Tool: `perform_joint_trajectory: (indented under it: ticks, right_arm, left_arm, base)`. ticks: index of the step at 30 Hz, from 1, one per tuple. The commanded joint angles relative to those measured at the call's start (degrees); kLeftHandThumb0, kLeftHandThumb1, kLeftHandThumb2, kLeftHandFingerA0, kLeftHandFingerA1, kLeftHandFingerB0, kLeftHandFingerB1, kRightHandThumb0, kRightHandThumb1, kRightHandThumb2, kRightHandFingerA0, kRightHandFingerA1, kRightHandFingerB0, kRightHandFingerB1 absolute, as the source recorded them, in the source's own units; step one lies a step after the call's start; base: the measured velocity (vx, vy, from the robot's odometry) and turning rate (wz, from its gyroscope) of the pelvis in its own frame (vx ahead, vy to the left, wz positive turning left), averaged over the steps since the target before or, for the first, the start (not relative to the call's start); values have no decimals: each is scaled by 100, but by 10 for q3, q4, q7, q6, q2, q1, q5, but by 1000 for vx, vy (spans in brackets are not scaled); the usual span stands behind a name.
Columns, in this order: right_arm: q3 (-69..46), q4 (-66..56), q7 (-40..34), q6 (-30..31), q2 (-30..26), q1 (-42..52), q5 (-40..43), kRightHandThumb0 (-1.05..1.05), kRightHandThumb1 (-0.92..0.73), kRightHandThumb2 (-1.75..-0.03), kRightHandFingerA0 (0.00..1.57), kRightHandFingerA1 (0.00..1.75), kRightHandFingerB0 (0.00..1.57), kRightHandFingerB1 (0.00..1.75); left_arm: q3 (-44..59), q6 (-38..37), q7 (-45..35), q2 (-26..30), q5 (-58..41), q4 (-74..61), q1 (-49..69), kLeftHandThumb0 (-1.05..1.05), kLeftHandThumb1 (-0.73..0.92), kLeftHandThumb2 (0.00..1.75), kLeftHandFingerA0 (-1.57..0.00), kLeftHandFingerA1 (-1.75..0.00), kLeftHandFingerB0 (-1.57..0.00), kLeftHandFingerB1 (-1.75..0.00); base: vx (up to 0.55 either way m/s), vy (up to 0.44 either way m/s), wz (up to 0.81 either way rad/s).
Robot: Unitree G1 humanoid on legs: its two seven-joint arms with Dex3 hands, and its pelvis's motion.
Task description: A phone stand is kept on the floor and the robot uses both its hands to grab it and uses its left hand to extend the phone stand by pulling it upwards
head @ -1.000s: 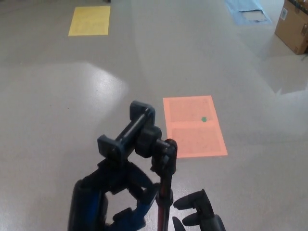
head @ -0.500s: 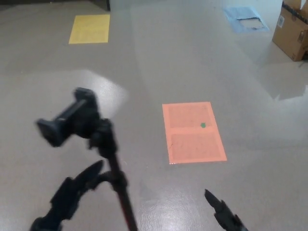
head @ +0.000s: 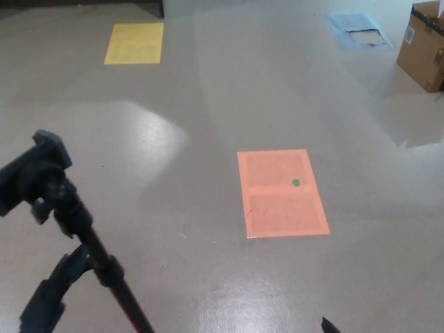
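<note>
Black phone stand (head: 66, 229) — a thin dark pole with a clamp-style holder at its top; it leans across the lower left of the head view, the holder toward the left edge, the pole running down to the bottom edge.

Left hand (head: 48, 298) — black, at the lower left, just beside the pole below the holder; blurred, so whether its fingers are closed on the pole or apart cannot be told.

Right hand (head: 329, 326) — only a dark tip shows at the bottom edge, well apart from the stand; finger state cannot be told.

Grey glossy floor (head: 208, 104) with:
- orange rectangular mat (head: 281, 193), centre, bearing a small green dot (head: 295, 182)
- yellow rectangular mat (head: 134, 43), upper left
- light blue sheet (head: 357, 29), upper right
- brown cardboard box (head: 423, 45), right edge
</note>
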Motion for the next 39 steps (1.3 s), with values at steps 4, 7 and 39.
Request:
perform_joint_trajectory:
  ticks: [4, 7, 39]
  right_arm:
    - [-16, -6, 17, -41, -17, 25, 22, -105, -70, -110, 0, 20, 0, 14]
    - [-15, -2, 12, -45, -15, 25, 12, -105, -71, -105, 0, 16, 0, 10]
    - [-18, -6, -15, -53, -2, 33, -31, -103, -71, -112, 0, 22, 0, 16]
  left_arm:
    - [-21, 67, -32, -10, -17, 86, 48, -80, 48, 91, -4, -36, -3, -26]
    - [-27, 51, -34, -11, -20, 84, 47, -91, 56, 91, -5, -36, 0, -28]
    - [-121, 39, -20, -58, 23, 10, 55, -39, 24, 91, 0, -49, 0, -48]
  base:
    - [0, 0, 0]
    - [0, 0, 0]
    - [0, 0, 0]
